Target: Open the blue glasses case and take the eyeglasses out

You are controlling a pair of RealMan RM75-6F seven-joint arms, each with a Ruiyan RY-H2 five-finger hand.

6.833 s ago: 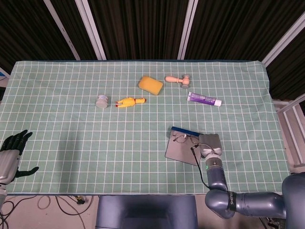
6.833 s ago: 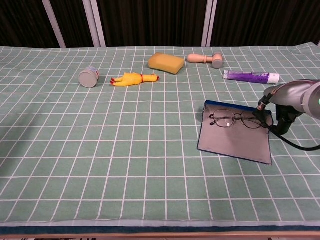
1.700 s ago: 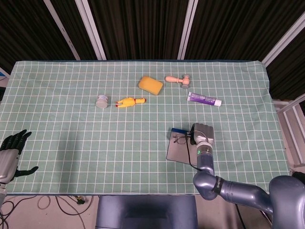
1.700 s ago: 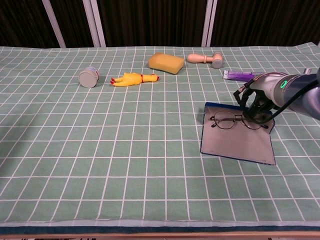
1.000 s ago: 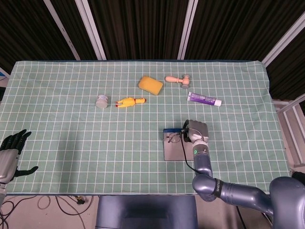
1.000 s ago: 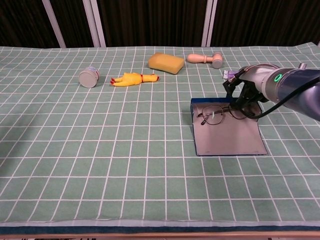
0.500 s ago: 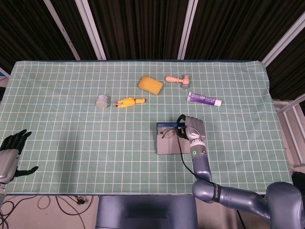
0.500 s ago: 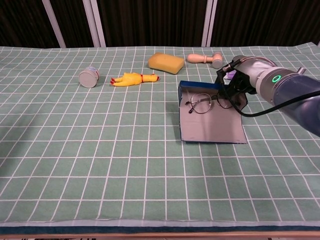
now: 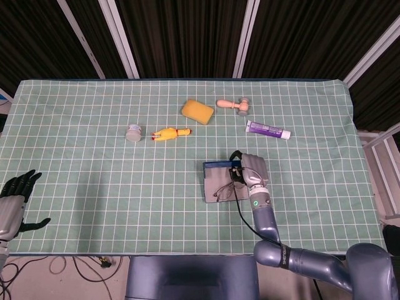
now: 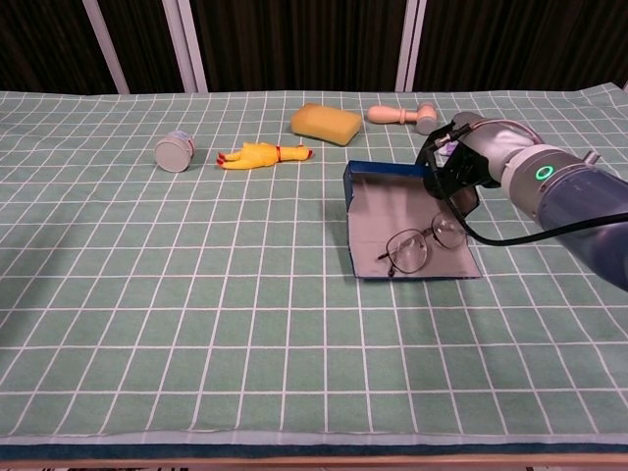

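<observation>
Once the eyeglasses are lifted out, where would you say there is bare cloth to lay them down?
The near left is bare, from the glasses case to the left hand. A bare strip also runs in front of the case. The far side is crowded: tin, rubber chicken, sponge, wooden mallet.

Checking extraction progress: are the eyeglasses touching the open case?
Touching. Chest view shows the eyeglasses lying on the open case lining, near its front edge.

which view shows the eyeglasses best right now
The chest view: the eyeglasses lie on the grey inside of the open blue glasses case, with both lenses and the frame clearly outlined. In the head view they are small and thin, and the right hand covers one end.
</observation>
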